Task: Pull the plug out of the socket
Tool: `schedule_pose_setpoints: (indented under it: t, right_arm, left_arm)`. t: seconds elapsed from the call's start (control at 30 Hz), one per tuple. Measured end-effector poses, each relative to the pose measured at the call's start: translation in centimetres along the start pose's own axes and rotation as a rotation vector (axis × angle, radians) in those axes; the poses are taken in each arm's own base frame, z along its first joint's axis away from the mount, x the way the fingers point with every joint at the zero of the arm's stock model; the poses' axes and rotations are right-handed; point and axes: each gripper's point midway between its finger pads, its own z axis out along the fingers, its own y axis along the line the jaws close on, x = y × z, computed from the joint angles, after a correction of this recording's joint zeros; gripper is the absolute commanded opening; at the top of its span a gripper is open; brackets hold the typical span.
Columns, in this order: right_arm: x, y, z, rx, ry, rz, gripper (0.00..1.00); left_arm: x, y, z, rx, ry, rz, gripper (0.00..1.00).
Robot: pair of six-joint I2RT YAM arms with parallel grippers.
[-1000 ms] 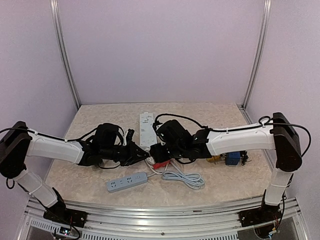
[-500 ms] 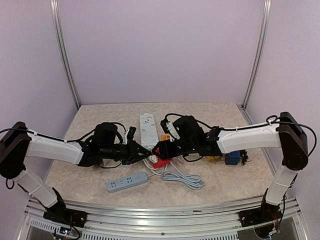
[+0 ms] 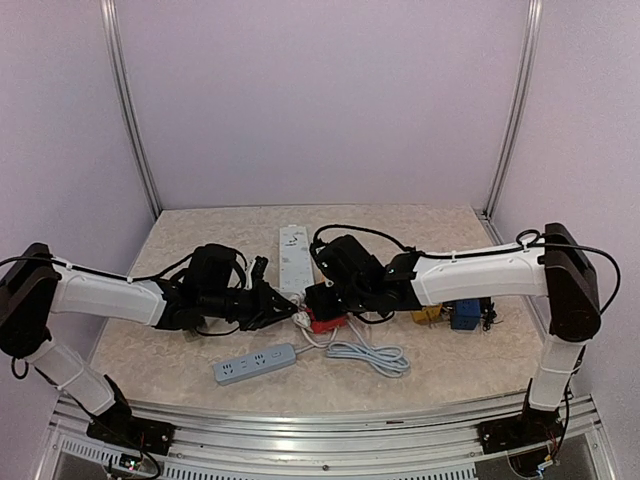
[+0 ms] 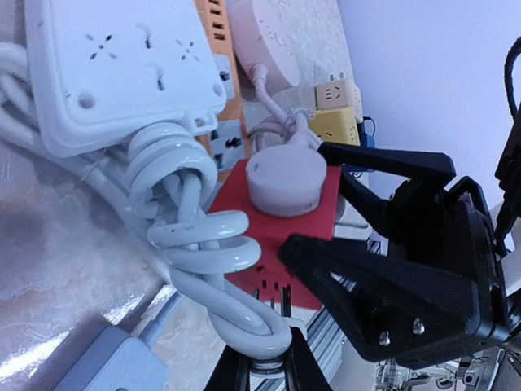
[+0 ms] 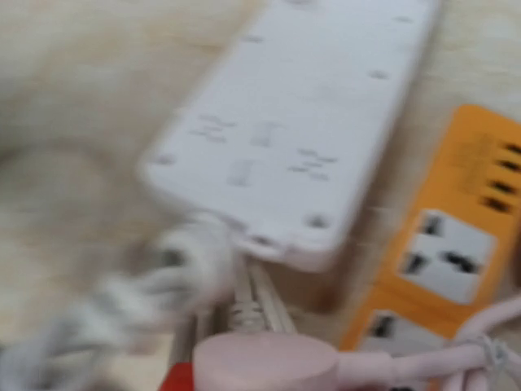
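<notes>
The left gripper (image 4: 264, 371) is clamped shut on the coiled white cable (image 4: 199, 244). Just beyond its fingertips lies the red socket (image 4: 321, 204), with the round pale plug (image 4: 282, 179) seated in its top face. The right gripper (image 4: 303, 198) reaches in from the opposite side, its jaws spread with one finger on each side of the plug. Whether they touch it cannot be told. Farther out from both sets of jaws rest a white power strip (image 4: 114, 65) and an orange strip (image 4: 213, 32). The right wrist view is blurred.
</notes>
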Motion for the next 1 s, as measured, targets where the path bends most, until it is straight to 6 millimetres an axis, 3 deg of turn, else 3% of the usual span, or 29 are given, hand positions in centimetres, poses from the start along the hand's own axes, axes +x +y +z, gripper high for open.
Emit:
schedule_pose_setpoints:
  t: [0.2,0.67,0.87,1.0]
  right_arm:
    - [1.3,-4.0,1.2,0.247,0.033,-0.083,0.0]
    - [1.1,-4.5,0.6,0.215,0.012,-0.068,0.0]
    - [1.1,-4.0,-1.1,0.092,-0.021,-0.063,0.0]
    - [0.8,-2.9,-2.5,-0.002,-0.049,-0.083,0.0]
  left_arm:
    - [0.3,1.5,-0.4,-0.06,0.017,-0.036,0.0]
    - [-0.1,1.6,-0.9,-0.071,0.004,-0.042,0.0]
    - [-2.9,2.4,-3.4,-0.096,-0.067,-0.04,0.0]
    - [-6.6,4.3,-6.6,-0.143,-0.172,-0.048,0.0]
